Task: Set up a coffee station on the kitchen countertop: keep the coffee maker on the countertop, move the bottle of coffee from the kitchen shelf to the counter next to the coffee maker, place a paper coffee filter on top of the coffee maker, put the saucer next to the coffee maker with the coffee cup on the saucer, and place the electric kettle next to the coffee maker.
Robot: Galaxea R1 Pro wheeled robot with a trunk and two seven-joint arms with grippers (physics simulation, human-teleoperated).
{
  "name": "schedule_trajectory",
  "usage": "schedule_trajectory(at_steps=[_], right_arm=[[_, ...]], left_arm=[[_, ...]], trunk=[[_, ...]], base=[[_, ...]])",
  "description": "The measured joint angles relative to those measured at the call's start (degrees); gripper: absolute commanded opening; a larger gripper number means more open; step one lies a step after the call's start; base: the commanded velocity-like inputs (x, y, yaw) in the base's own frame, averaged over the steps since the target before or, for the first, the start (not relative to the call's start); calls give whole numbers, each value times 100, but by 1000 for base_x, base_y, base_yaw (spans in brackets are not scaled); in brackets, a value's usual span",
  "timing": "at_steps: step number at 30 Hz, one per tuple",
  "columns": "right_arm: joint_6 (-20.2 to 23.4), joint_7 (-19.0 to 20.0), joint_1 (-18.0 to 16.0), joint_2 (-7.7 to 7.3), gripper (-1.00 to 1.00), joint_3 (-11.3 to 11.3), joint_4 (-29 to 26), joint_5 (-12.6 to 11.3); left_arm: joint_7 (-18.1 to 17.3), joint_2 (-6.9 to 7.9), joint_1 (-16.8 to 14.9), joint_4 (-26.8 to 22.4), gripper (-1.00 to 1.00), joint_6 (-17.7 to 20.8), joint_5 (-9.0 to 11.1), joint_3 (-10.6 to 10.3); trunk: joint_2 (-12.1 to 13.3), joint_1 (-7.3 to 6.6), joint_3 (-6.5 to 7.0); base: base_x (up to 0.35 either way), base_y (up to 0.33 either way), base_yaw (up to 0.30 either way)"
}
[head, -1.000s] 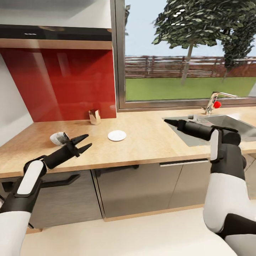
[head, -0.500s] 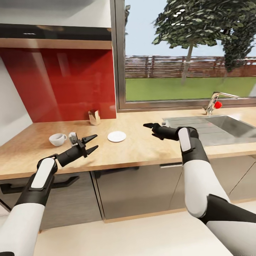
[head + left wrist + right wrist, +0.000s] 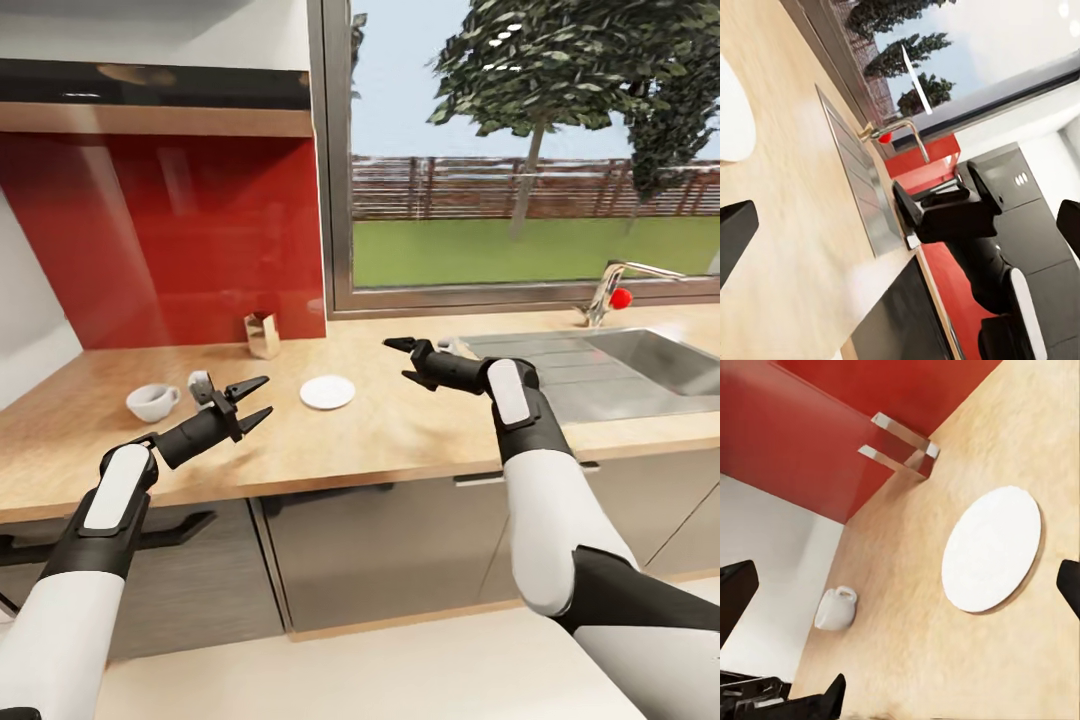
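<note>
Two robot arms share one livery: glossy white shells on the upper segments, matte black joints and forearms, each forearm carrying a white oblong panel just behind the wrist. The left gripper [image 3: 250, 400] and right gripper [image 3: 405, 359] end in tapered, pointed black fingers.

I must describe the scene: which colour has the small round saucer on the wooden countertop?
The small round flat saucer is plain white, without pattern; the right wrist view shows it best.
</note>
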Motion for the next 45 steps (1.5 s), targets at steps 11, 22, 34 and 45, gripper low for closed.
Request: schedule_trajectory(at_steps=[11, 22, 34, 45], right_arm=[[-1, 3, 1, 5, 100, 246, 433, -577], [-1, 5, 6, 10, 100, 263, 669, -627], [-1, 21, 8, 84, 100, 464, 935, -645], [-1, 32, 9, 124, 100, 487, 960, -646]], left_arm=[[3, 0, 0, 26, 100, -4, 0, 13], [9, 0, 0, 32, 100, -10, 0, 2], [1619, -528, 0, -264, 100, -83, 26, -57], [2425, -663, 0, -581, 100, -157, -54, -42]], trunk=[[0, 0, 0], [0, 0, 0], [0, 2, 0], [0, 2, 0]], base=[[163, 0, 0], [104, 0, 0], [26, 0, 0], [0, 0, 0]])
